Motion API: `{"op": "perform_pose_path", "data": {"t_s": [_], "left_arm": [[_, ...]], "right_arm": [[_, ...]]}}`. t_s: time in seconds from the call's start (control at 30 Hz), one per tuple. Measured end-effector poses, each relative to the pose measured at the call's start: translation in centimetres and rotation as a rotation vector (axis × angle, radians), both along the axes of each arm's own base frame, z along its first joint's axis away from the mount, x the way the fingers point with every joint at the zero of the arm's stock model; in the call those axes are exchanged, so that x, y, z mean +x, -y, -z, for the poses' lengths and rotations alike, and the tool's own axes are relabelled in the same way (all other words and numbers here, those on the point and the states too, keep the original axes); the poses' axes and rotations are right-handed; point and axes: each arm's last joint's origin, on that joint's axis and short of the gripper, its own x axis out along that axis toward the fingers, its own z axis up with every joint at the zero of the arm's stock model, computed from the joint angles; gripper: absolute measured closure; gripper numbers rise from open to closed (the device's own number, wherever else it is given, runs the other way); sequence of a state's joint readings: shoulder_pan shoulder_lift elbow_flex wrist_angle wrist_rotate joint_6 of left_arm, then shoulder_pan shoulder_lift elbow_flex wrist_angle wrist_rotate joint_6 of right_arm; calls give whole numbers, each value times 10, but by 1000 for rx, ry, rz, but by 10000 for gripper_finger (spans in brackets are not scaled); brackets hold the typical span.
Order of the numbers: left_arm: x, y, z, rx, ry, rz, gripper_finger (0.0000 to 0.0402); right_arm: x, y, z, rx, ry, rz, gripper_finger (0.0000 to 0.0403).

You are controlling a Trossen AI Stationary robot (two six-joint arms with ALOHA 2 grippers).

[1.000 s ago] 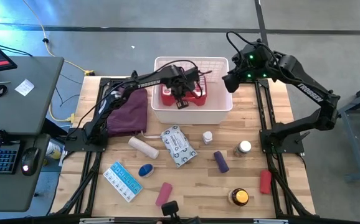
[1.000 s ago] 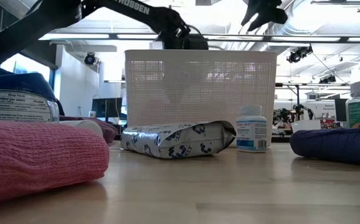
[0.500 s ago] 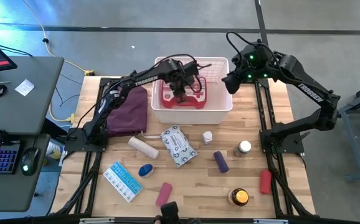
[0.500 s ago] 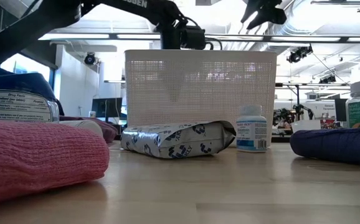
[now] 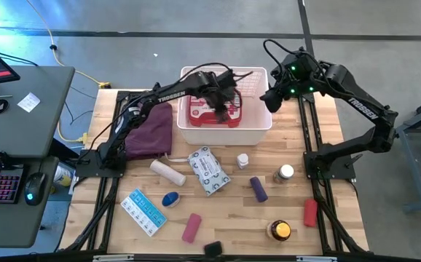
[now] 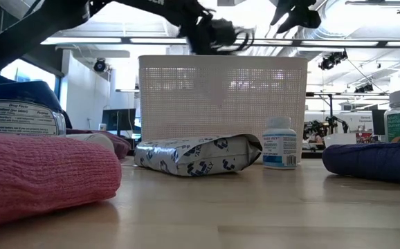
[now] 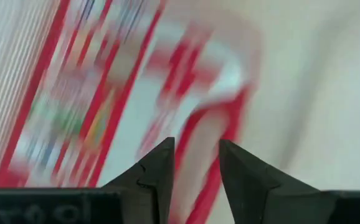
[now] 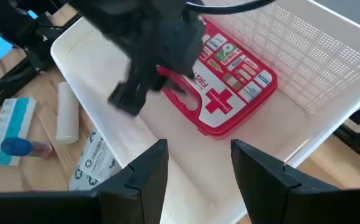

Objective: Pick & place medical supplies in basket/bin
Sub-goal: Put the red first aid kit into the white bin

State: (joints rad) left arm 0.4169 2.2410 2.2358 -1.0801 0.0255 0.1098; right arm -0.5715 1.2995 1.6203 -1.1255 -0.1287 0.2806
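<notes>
The white slotted basket (image 5: pixel 225 134) stands at the table's far middle. The red first-aid case (image 5: pixel 207 116) with its red cross (image 8: pixel 219 99) lies flat on the basket's floor. My left gripper (image 5: pixel 221 100) hovers open above the case, inside the basket's outline; in the left wrist view its fingers (image 7: pixel 195 168) stand over the case's red handle without touching it. My right gripper (image 8: pixel 198 168) is open and waits in the air over the basket's far right corner (image 5: pixel 269 98). The other supplies lie on the table in front of the basket.
Near the basket's front lie the wipes packet (image 5: pixel 209 171), beige roll (image 5: pixel 167 172), small bottles (image 5: pixel 243 159) (image 5: pixel 285 173) and purple roll (image 5: pixel 258 189). Nearer me are the blue-white box (image 5: pixel 143 211), pink roll (image 5: pixel 191 227), amber jar (image 5: pixel 280 231) and red roll (image 5: pixel 310 212). The maroon pouch (image 5: pixel 151 131) lies left of the basket.
My left gripper has risen from low over the case and swung toward the basket's right side, moving fast enough to blur. The case stays flat on the basket's floor. My right arm has kept still.
</notes>
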Motion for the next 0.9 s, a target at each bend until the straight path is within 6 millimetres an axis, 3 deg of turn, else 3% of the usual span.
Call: {"op": "perform_pose_path", "data": {"t_s": [0.13,0.23,0.4,0.53,0.67,0.9], "left_arm": [[20,5,3,62,168,110,241],[26,6,18,139,167,110,241],[17,0,51,204,13,63,241],[5,-8,60,192,-60,35,241],[0,-13,61,178,-89,24,241],[5,-16,39,224,-75,6,241]], "right_arm": [[0,-1,0,24,12,-5,235],[0,-2,-1,51,26,-8,236],[-4,-7,-4,51,38,4,236],[-8,-9,-6,34,43,13,236],[-10,-9,-8,9,36,35,235],[-10,-9,-8,-3,31,24,236]]}}
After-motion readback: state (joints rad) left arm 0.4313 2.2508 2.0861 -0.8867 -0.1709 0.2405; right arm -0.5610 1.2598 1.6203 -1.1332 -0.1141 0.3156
